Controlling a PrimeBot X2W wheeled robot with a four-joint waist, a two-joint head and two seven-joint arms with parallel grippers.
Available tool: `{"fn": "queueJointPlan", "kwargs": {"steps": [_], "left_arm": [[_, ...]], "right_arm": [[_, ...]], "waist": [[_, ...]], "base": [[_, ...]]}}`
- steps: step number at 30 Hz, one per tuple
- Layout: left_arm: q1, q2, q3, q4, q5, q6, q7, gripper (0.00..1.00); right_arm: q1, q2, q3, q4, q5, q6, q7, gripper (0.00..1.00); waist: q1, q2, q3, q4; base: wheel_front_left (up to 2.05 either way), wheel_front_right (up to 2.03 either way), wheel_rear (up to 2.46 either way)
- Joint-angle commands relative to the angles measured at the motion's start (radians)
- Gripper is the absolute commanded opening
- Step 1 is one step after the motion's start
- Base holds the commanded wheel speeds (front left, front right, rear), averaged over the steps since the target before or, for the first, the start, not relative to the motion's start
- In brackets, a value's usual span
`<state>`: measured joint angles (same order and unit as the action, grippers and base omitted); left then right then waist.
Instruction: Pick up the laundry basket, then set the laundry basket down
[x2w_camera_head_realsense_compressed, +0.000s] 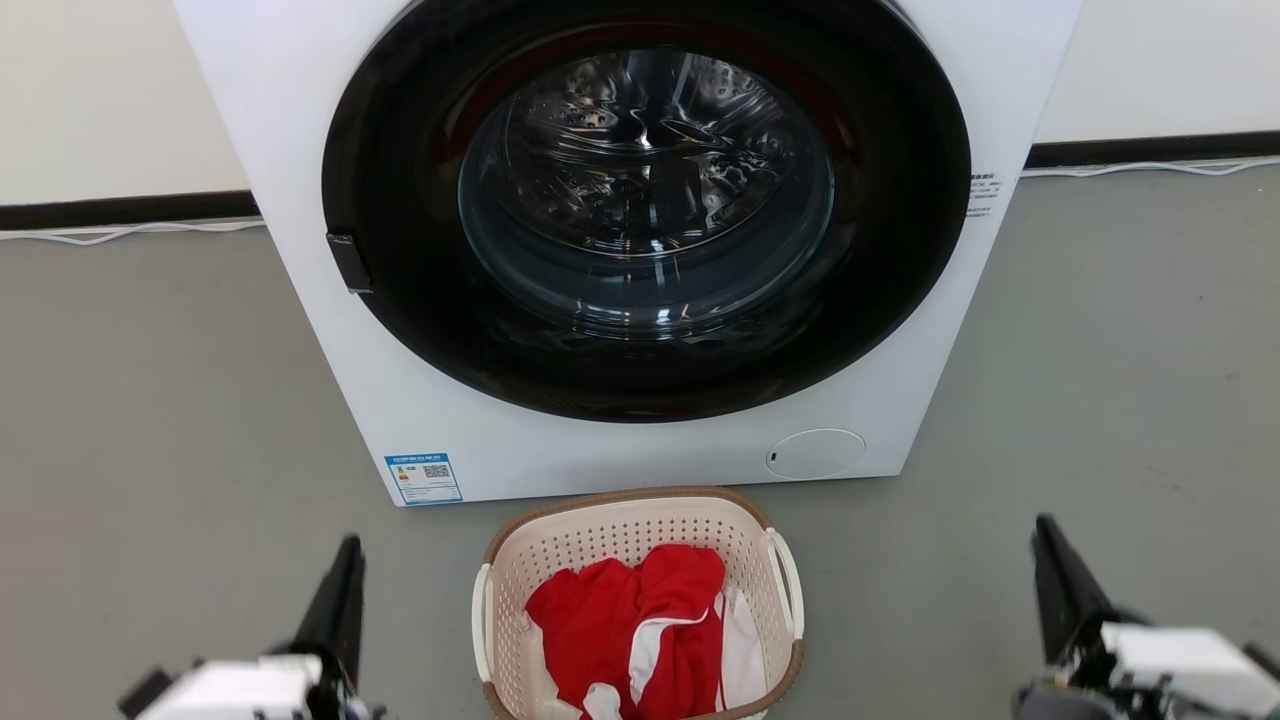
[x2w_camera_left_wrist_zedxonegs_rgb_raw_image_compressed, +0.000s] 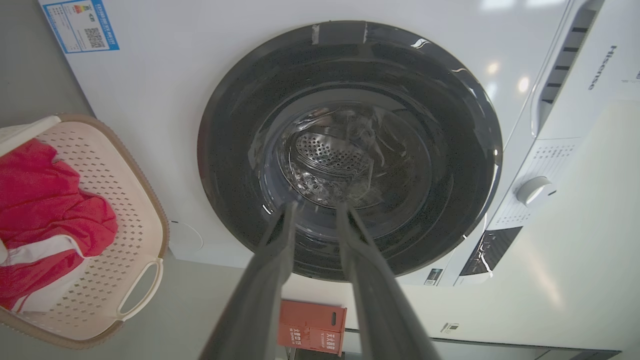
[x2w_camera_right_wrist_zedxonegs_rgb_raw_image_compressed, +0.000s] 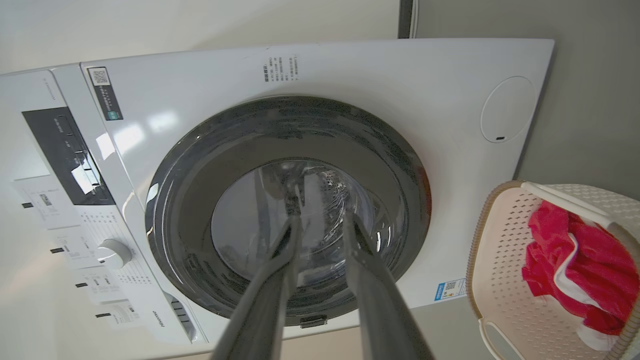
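The laundry basket (x2w_camera_head_realsense_compressed: 600, 545) is cream with a brown rim and white side handles. It stands on the grey floor just in front of the washing machine, holding a red and white garment (x2w_camera_head_realsense_compressed: 620, 620). My left gripper (x2w_camera_head_realsense_compressed: 345, 560) hovers to its left, well apart from it, and my right gripper (x2w_camera_head_realsense_compressed: 1045, 535) is farther off to its right. Along the left wrist view, my left gripper (x2w_camera_left_wrist_zedxonegs_rgb_raw_image_compressed: 315, 207) is open and holds nothing, with the basket (x2w_camera_left_wrist_zedxonegs_rgb_raw_image_compressed: 115, 200) off to one side. My right gripper (x2w_camera_right_wrist_zedxonegs_rgb_raw_image_compressed: 320, 220) is likewise open and holds nothing, the basket (x2w_camera_right_wrist_zedxonegs_rgb_raw_image_compressed: 500, 240) at the right edge.
A white front-loading washing machine (x2w_camera_head_realsense_compressed: 420, 420) with a shut dark round door (x2w_camera_head_realsense_compressed: 640, 220) fills the space behind the basket. Grey floor (x2w_camera_head_realsense_compressed: 150, 420) spreads to both sides. A white cable (x2w_camera_head_realsense_compressed: 120, 235) runs along the wall base. A small red box (x2w_camera_left_wrist_zedxonegs_rgb_raw_image_compressed: 312, 327) stands beyond the machine.
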<state>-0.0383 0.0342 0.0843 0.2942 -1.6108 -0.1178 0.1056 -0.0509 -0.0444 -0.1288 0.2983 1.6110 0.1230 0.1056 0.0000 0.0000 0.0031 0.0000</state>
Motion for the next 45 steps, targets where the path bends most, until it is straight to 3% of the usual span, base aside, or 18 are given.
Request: {"fn": "queueJointPlan", "kwargs": {"steps": [1, 9, 18, 32, 45], "left_arm": [[0.004, -0.001, 0.000, 0.003, 0.000, 0.000, -0.001, 1.00], [0.022, -0.003, -0.006, -0.004, 0.023, 0.002, -0.021, 1.00], [0.026, -0.002, -0.012, -0.048, 0.111, 0.015, -0.048, 1.00], [0.030, 0.001, -0.044, -0.118, 0.348, 0.054, -0.086, 1.00], [0.043, 0.029, -0.103, -0.165, 0.584, 0.129, -0.124, 1.00]], "right_arm": [[0.005, 0.001, 0.001, 0.003, 0.000, 0.000, -0.001, 1.00], [0.019, 0.003, 0.020, 0.005, -0.009, 0.000, -0.021, 1.00], [0.017, 0.002, 0.029, -0.016, -0.078, 0.001, -0.048, 1.00], [0.018, 0.001, 0.052, -0.076, -0.282, 0.002, -0.086, 1.00], [0.033, 0.000, 0.090, -0.111, -0.503, 0.002, -0.124, 1.00]], "waist": [[0.0000, 0.0000, 0.000, 0.000], [0.0022, 0.0000, -0.002, 0.000], [0.0000, 0.0000, 0.002, 0.000], [0.0000, 0.0000, 0.003, -0.001], [0.0000, 0.0000, -0.002, -0.001]], "base": [[0.00, 0.00, 0.00], [0.00, 0.00, 0.00], [0.00, 0.00, 0.00], [0.00, 0.00, 0.00], [0.00, 0.00, 0.00]]}}
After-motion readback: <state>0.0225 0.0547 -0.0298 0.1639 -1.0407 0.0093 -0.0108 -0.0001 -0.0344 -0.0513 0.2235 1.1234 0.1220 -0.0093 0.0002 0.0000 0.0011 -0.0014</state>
